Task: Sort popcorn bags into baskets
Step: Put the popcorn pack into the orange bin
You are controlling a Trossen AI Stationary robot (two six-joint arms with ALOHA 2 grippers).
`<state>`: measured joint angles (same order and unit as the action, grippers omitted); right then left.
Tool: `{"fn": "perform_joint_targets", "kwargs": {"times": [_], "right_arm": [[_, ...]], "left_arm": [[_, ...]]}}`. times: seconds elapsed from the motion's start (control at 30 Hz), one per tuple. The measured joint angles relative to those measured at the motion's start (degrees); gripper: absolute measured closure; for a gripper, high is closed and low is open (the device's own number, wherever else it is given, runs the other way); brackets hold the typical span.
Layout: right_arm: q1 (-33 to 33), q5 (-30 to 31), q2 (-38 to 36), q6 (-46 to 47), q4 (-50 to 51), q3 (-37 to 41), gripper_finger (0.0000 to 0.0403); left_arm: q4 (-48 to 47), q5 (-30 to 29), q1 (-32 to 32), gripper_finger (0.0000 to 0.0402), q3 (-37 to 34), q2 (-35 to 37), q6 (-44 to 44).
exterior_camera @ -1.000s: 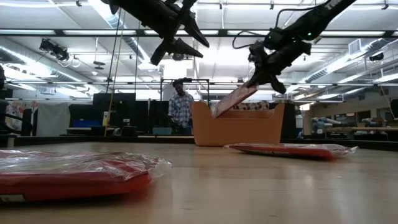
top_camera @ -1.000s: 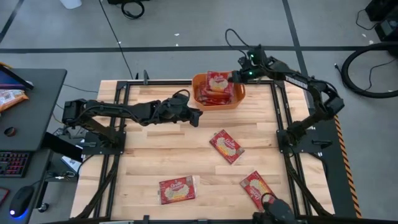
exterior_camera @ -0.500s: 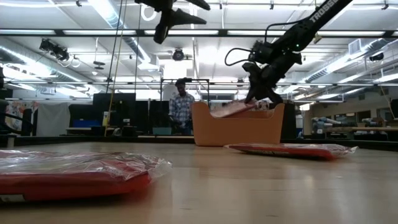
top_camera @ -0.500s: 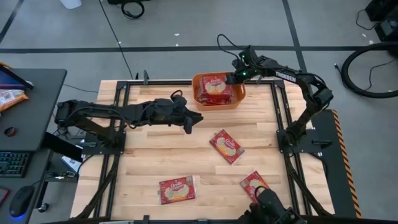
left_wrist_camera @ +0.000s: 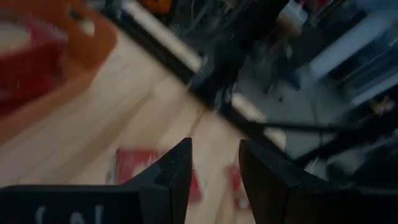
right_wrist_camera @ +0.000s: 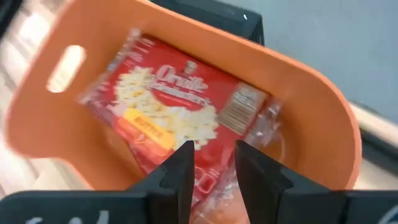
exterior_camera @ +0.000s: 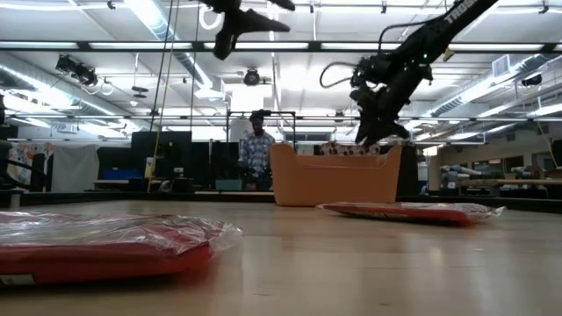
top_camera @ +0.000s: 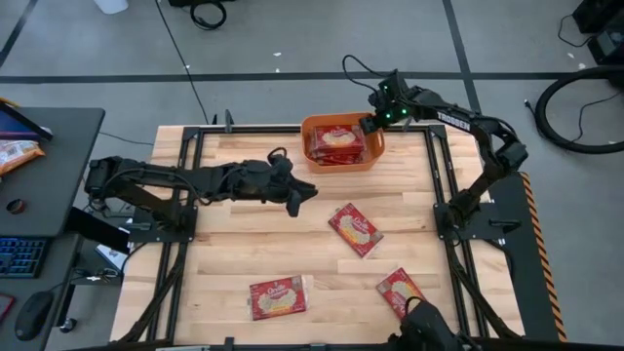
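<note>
The orange basket (top_camera: 342,143) sits at the far edge of the wooden table (top_camera: 234,244), so I'll place everything off that. It already has popcorn bags stacked in it; the top bag (right_wrist_camera: 180,115) lies flat, label up, filling most of the bin.

The right gripper (top_camera: 373,121) hovers right over the basket's right rim. In its wrist view the two fingers stand a narrow gap apart with nothing between them, just the bag below.

The left gripper (top_camera: 297,195) is off to the basket's near-left, up in the air over bare wood. Its fingers are also slightly parted and hold nothing.

Three more bags lie loose on the table. One (top_camera: 354,229) is a bit in front of the basket. Another (top_camera: 278,297) is well away toward the near edge, and the third (top_camera: 399,290) is at the near-right.

In the low view there's a person (exterior_camera: 255,161) standing in the room behind the basket.
</note>
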<state>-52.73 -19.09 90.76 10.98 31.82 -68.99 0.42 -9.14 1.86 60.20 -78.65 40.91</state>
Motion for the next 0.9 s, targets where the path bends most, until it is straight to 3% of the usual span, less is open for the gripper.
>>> {"fn": "perform_joint_targets", "kwargs": {"times": [0.27, 0.37, 0.7, 0.9], "right_arm": [[4.8, -1.8, -10.3, -5.1, 0.1, 0.0, 0.0284], [8.0, -4.1, -13.5, -5.2, 0.2, 0.0, 0.0284], [19.1, -6.2, -15.7, -6.7, 6.8, 0.0, 0.0284], [24.4, -6.2, -15.2, -6.7, 10.5, 0.1, 0.0284]], "left_arm": [[-20.5, 3.3, 5.6, 0.0265, 0.0, 0.0, 3.6], [-24.1, 3.3, 7.9, 0.0265, 0.0, -0.9, 3.4], [-22.6, 2.6, 12.3, 0.0265, 0.0, -7.2, 1.2], [-19.5, 12.3, 17.0, 0.0265, 0.0, -12.0, 6.1]]}}
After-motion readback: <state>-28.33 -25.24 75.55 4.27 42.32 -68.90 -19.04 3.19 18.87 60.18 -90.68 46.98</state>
